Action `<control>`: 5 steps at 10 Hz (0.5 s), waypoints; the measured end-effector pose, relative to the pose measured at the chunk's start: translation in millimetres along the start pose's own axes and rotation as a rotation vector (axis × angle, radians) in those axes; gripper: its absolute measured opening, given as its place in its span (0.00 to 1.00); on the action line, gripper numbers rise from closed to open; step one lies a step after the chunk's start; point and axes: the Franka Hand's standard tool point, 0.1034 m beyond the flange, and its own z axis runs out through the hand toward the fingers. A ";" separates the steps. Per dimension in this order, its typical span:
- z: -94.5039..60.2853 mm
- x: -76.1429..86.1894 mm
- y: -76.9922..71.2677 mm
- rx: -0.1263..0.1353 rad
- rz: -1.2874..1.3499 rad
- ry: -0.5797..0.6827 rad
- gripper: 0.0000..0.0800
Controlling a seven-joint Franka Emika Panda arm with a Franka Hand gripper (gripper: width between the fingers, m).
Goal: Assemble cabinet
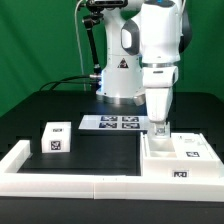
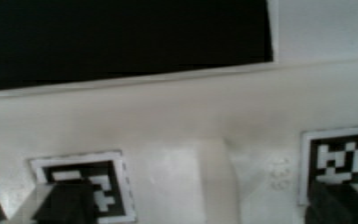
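- On the black table [image 1: 95, 150], w/ the ext. view read as a clock face, we see the arm [image 1: 160, 45] at 12–1 o'clock, wrist pointing straight down.
- Cabinet body [image 1: 190, 160], white w/ tags, lies at approx 4 o'clock, just beside the border rail [image 1: 60, 185], which runs from about 4 round to 8 o'clock.
- Marker board [image 1: 112, 122] lies flat near centre. The small block [image 1: 55, 137], another cabinet part, stands well apart at 9 o'clock.
- Gripper [image 1: 160, 126] is down at the body's 10 o'clock corner. The wrist view shows a dark fingertip [image 2: 60, 205] just beside a tag [image 2: 78, 185] on white plastic.
- Jaws: they're still wide open and just starting to close, not yet clamped on the part.
- Step, in our judgement: taking hold of the body or a panel on it. Assembly prob. early, parts not yet joined.
- Next move needs a firm pinch first, then a level lift w/o scraping the rail.
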 end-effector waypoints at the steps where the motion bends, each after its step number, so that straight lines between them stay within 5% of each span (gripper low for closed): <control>1: 0.0 -0.3 0.1 0.000 0.001 0.000 0.51; 2: 0.0 -1.1 0.5 0.000 0.002 0.000 0.51; 4: -0.3 -1.1 1.2 -0.002 0.002 0.001 0.10; 5: -0.4 -1.1 1.3 -0.002 0.002 0.001 0.10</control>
